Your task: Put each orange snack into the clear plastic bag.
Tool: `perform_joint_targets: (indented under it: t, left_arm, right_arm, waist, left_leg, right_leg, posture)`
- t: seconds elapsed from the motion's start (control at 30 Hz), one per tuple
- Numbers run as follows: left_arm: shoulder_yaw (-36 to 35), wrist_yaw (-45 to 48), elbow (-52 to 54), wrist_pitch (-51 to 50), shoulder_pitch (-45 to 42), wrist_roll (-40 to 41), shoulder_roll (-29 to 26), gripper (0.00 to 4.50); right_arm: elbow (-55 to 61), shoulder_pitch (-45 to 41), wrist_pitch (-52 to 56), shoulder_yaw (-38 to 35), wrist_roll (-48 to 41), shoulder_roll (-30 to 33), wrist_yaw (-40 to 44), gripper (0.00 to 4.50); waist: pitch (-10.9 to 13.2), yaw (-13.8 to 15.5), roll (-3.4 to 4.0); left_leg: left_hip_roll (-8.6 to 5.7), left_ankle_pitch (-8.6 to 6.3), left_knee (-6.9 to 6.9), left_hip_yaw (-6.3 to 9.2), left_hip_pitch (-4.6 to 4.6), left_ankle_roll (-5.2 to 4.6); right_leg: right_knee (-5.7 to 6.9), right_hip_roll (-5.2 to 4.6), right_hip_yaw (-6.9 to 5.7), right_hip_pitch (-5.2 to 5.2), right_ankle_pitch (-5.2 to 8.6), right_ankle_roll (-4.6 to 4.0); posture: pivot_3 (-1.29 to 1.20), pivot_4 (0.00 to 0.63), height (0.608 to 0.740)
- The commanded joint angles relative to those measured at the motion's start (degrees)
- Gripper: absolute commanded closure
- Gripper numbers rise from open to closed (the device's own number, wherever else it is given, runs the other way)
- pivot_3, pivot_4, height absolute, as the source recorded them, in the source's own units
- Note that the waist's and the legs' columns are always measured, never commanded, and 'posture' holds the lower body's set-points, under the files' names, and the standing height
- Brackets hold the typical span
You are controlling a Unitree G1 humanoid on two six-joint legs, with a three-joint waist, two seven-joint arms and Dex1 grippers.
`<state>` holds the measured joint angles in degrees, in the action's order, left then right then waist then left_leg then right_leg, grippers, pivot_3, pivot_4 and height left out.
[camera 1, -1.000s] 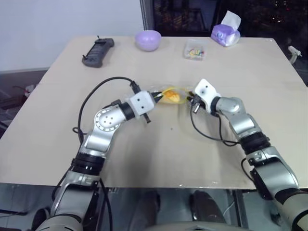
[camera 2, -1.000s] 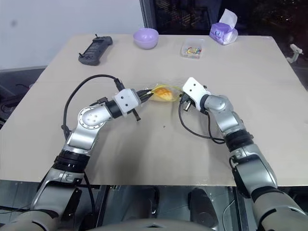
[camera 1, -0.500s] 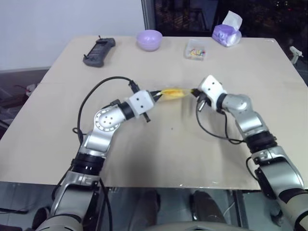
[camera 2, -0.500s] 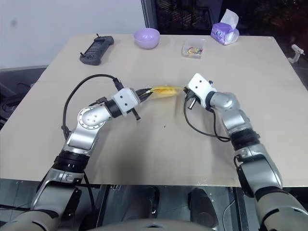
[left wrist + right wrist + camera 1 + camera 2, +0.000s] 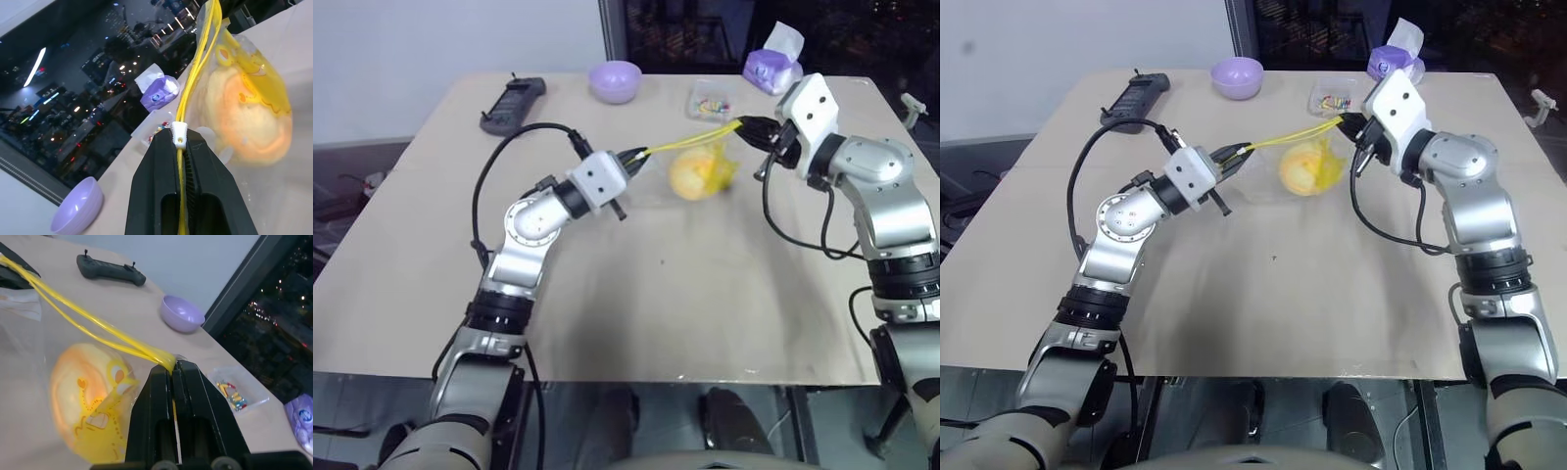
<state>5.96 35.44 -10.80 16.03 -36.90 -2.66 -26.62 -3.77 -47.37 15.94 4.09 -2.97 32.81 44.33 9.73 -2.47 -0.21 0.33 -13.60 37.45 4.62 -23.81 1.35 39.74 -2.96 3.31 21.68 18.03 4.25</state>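
Above the table (image 5: 636,294), both grippers (image 5: 634,157) (image 5: 751,127) pinch the clear plastic bag's (image 5: 705,176) strip, orange snack (image 5: 690,176) hanging between.

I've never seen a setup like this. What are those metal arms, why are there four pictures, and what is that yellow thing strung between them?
It is a humanoid robot with two arms, each ending in a black two-fingered tool. Two pictures come from cameras in its head, looking down over the table; the other two come from cameras on its wrists, looking along the fingers. The left tool and the right tool are each shut on one end of the yellow strip of a clear plastic bag, holding it up above the table. An orange snack hangs inside the bag. At the table's far side lie a black remote, a purple bowl, a small clear box and a tissue pack.
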Motion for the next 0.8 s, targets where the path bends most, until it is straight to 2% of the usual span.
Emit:
perform_joint_targets:
  t: [0.03,0.07,0.13,0.17,0.23,0.27,0.43,0.47,0.57,0.8]
  left_arm:
    - [-0.69,-0.42,-0.46,1.60,0.35,0.03,-0.36,4.50]
    - [-0.48,-0.21,-0.61,1.58,0.30,0.13,-0.31,4.50]
    - [0.39,1.18,-0.36,1.48,0.73,0.59,-0.37,4.50]
    - [0.78,1.90,-0.09,1.44,1.10,0.83,-0.47,4.50]
    - [1.07,2.78,0.31,1.26,1.67,1.19,-0.57,4.50]
    - [1.08,3.13,0.44,1.19,1.83,1.32,-0.63,4.50]
    - [1.66,7.71,3.87,1.18,4.16,0.77,-4.36,4.50]
    - [1.79,8.62,4.53,1.19,4.45,0.62,-5.20,4.50]
    - [2.54,10.61,6.52,0.76,4.63,0.95,-6.54,4.50]
    - [4.63,12.21,8.97,1.89,3.82,-1.91,-7.83,4.50]
  right_arm:
    - [2.02,0.85,-0.22,-0.77,1.62,1.77,-1.44,4.46]
    - [1.92,1.04,-0.33,-0.58,2.02,1.94,-1.50,4.46]
    - [2.89,1.82,0.78,-0.10,1.37,3.14,0.91,3.83]
    - [3.97,2.47,1.54,0.25,0.96,4.14,2.52,3.83]
    - [6.76,4.08,2.04,1.61,1.09,6.99,5.92,3.12]
    - [8.07,4.73,2.39,2.20,1.05,8.28,7.33,2.61]
    - [15.52,6.17,2.15,6.78,4.21,16.56,15.37,2.61]
    - [17.61,6.26,3.11,6.72,2.68,16.62,16.48,2.61]
    - [21.44,4.57,6.27,6.23,-2.24,11.97,15.53,2.61]
    - [17.93,1.57,3.86,12.33,1.76,1.86,10.88,2.61]
  waist:
    - [0.00,0.03,0.00]
    - [0.00,0.03,0.00]
    - [0.00,0.03,0.00]
    - [0.00,0.04,0.00]
    - [0.00,0.20,0.00]
    - [0.00,0.18,0.00]
    - [0.04,-0.06,0.05]
    - [0.06,-0.05,0.07]
    - [0.06,-0.25,0.07]
    - [0.07,0.34,0.05]
  left_leg:
    - [0.00,0.00,0.00,0.01,0.00,0.00]
    - [0.00,0.00,0.00,0.01,0.00,0.00]
    - [0.00,0.00,0.00,0.00,0.00,0.00]
    - [0.00,0.00,0.00,0.00,0.00,0.00]
    - [0.00,0.00,-0.01,0.02,-0.01,0.00]
    - [0.00,0.00,-0.01,0.02,-0.03,0.00]
    - [0.01,0.00,-0.02,-0.02,0.00,-0.01]
    - [0.03,-0.01,-0.02,-0.01,-0.01,-0.01]
    - [0.08,-0.01,-0.04,-0.01,0.04,-0.01]
    - [0.03,0.00,0.02,0.06,-0.01,-0.01]
  right_leg:
    - [0.00,0.00,-0.01,0.00,0.00,0.00]
    - [0.00,0.00,-0.01,0.00,0.00,0.00]
    - [0.00,0.00,0.00,0.00,0.00,0.00]
    - [0.00,0.00,-0.01,0.00,0.00,0.00]
    - [-0.04,0.00,-0.02,-0.01,0.00,0.00]
    - [-0.07,0.00,-0.03,-0.01,0.00,0.00]
    - [-0.05,0.00,0.01,0.00,0.00,0.00]
    - [-0.05,0.02,0.00,0.01,0.00,0.00]
    - [-0.05,0.06,0.01,-0.01,0.00,0.00]
    - [-0.03,0.03,-0.07,-0.02,0.00,0.00]
  posture:
    - [0.00,0.150,0.740]
    - [0.00,0.150,0.740]
    - [0.00,0.150,0.740]
    - [0.00,0.150,0.740]
    - [0.00,0.150,0.740]
    - [0.00,0.150,0.740]
    - [0.00,0.150,0.740]
    - [0.00,0.150,0.740]
    - [0.00,0.150,0.740]
    - [0.00,0.150,0.740]
